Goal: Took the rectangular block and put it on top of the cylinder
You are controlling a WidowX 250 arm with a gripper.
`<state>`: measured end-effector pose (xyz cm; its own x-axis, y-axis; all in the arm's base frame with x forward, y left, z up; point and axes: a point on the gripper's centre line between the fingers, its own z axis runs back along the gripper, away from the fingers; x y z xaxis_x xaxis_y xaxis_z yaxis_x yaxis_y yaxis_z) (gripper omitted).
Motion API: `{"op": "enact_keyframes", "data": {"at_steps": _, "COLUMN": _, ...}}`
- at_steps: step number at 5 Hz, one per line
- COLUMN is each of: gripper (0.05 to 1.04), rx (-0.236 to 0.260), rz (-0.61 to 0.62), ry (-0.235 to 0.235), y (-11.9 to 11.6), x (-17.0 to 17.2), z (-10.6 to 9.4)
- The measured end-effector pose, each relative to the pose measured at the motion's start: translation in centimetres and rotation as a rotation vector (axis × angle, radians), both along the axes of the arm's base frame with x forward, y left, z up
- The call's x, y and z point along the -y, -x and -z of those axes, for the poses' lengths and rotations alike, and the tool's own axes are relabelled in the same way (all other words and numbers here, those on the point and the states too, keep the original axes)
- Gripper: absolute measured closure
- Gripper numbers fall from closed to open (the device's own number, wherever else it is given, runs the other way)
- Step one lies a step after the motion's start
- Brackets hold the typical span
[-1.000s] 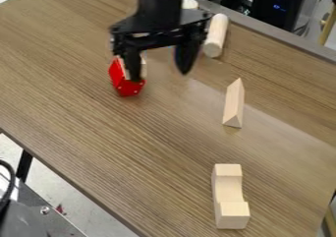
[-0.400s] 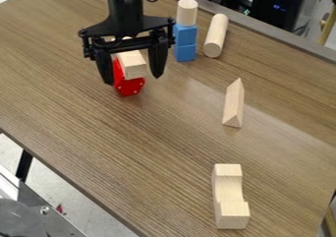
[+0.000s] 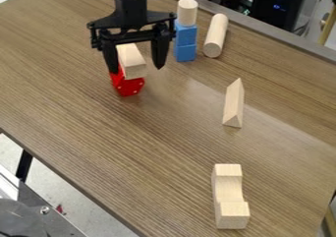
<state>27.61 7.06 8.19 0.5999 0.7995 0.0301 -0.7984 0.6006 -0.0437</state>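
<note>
My gripper (image 3: 136, 68) hangs at the upper left with its fingers spread wide. Between and just below them lies the rectangular wooden block (image 3: 132, 62), resting on top of a red block (image 3: 128, 86). The left finger is close beside the wooden block, and a gap shows between the block and the right finger. Right of the gripper, a short wooden cylinder (image 3: 187, 12) stands upright on a stack of blue blocks (image 3: 185, 43).
A long wooden cylinder (image 3: 215, 36) lies right of the blue stack. A triangular wooden prism (image 3: 234, 103) lies right of centre, and a notched wooden block (image 3: 229, 196) at the lower right. The table's far edge has a grey border (image 3: 266, 32).
From covering the blue stack, the gripper first moved left, bringing the stack and cylinder into sight. Since then it has shifted slightly right and up. The blocks have not visibly moved.
</note>
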Motion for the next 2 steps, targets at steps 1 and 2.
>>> {"op": "enact_keyframes", "data": {"at_steps": 1, "gripper": 0.084, "rx": -0.005, "rz": 0.008, "ry": -0.002, "y": -0.82, "x": -0.26, "z": 0.35}}
{"op": "enact_keyframes", "data": {"at_steps": 2, "gripper": 0.084, "rx": -0.006, "rz": 0.012, "ry": -0.01, "y": -1.54, "x": -0.58, "z": 0.57}}
